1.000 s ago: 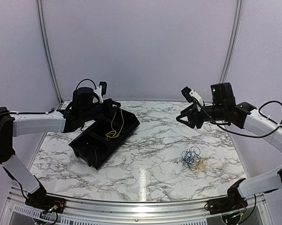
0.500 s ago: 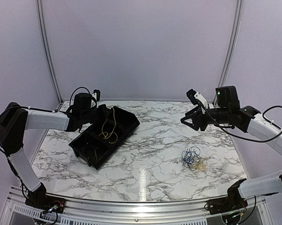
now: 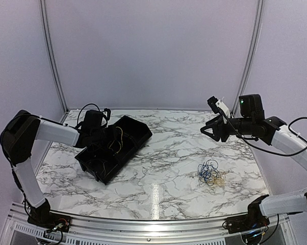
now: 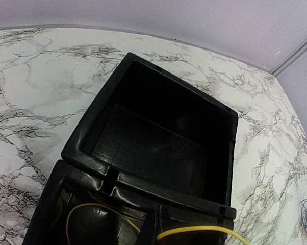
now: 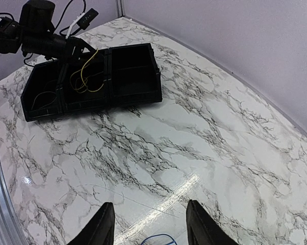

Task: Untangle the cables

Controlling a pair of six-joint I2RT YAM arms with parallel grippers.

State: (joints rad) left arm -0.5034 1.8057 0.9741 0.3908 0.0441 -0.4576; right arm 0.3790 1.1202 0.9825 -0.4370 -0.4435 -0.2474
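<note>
A small tangle of blue, yellow and dark cables (image 3: 211,173) lies on the marble table at the right. My right gripper (image 3: 207,131) hovers open and empty above and behind it; in the right wrist view (image 5: 151,227) only a blue loop (image 5: 159,239) shows between the fingers. My left gripper (image 3: 111,141) is down inside the black bin (image 3: 135,133) and shut on a yellow cable (image 4: 204,229), which curls in the middle compartment (image 5: 84,76). The far compartment (image 4: 158,143) shows nothing in it.
The black bin has three compartments and lies slanted at the left of the table (image 3: 158,153). Another thin cable lies in its near compartment (image 5: 41,98). A very thin strand (image 5: 138,201) lies on the marble in front of my right gripper.
My left gripper has gone down from above the bin into it, carrying the yellow cable with it. My right gripper has drawn back a little to the right.
</note>
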